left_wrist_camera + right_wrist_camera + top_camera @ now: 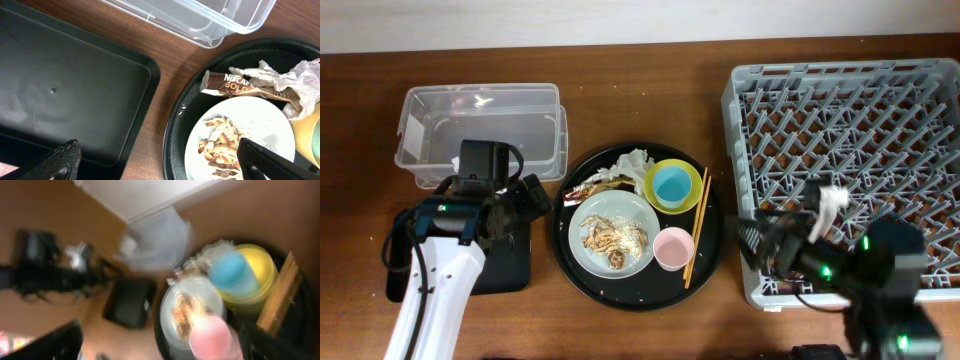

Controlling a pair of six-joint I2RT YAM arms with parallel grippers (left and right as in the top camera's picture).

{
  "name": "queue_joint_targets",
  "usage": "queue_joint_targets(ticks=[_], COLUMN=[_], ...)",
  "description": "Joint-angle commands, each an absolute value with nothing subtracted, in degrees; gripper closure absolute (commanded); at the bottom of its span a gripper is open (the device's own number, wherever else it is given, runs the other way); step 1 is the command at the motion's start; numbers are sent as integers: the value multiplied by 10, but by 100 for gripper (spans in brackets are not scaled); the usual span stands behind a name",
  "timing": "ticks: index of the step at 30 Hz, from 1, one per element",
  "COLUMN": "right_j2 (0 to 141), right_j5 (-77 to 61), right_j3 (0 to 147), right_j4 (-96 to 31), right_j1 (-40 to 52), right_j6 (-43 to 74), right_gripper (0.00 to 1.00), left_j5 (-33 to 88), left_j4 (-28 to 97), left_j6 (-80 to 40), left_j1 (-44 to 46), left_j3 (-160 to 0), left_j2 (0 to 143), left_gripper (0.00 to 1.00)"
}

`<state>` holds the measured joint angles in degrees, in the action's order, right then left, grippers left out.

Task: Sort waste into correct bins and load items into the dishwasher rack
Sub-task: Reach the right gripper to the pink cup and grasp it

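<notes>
Left wrist view: L gripper wide open, empty, poised betw flat black tray and wrapper on round tray (prob. first pick, short trip to bin). R gripper open, empty, by rack.

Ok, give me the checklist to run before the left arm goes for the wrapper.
1. Left gripper open and empty: ok.
2. Right gripper open and empty: ok, though its view is blurred.
3. Wrapper reachable: ok. It lies on the round tray beside the plate, with the tissue over one end.
4. Clear box open, nothing inside: ok.
5. Flat black tray bare: ok.
6. Rack free of items: cannot tell. The right arm hides its front corner.
</notes>
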<state>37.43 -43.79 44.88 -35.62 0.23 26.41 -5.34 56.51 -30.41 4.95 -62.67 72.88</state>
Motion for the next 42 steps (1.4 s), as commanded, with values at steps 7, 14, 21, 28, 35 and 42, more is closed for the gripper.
queue_joint_targets(ticks=[7,14,21,28,35,42], right_j2=[616,757,932,968,969,969], right_j5=[6,-53,-56,-11,38,96], right_j3=[697,697,697,701,701,693], right_j4=[-596,-583,-572,-565,-534,-521], right_j1=[317,502,521,520,520,520], right_j6=[198,217,217,217,220,245], right_gripper=[2,2,2,10,47,50], left_j5=[-50,-50,-50,-50,-50,-50], left_j4=[567,567,566,567,567,566], left_j6=[-299,-300,-300,-299,-299,-299], left_j1=[47,47,47,47,47,47], left_j3=[-636,-636,-636,-636,-636,-636], left_j2=[725,725,725,725,725,725], left_gripper=[1,1,1,1,1,1])
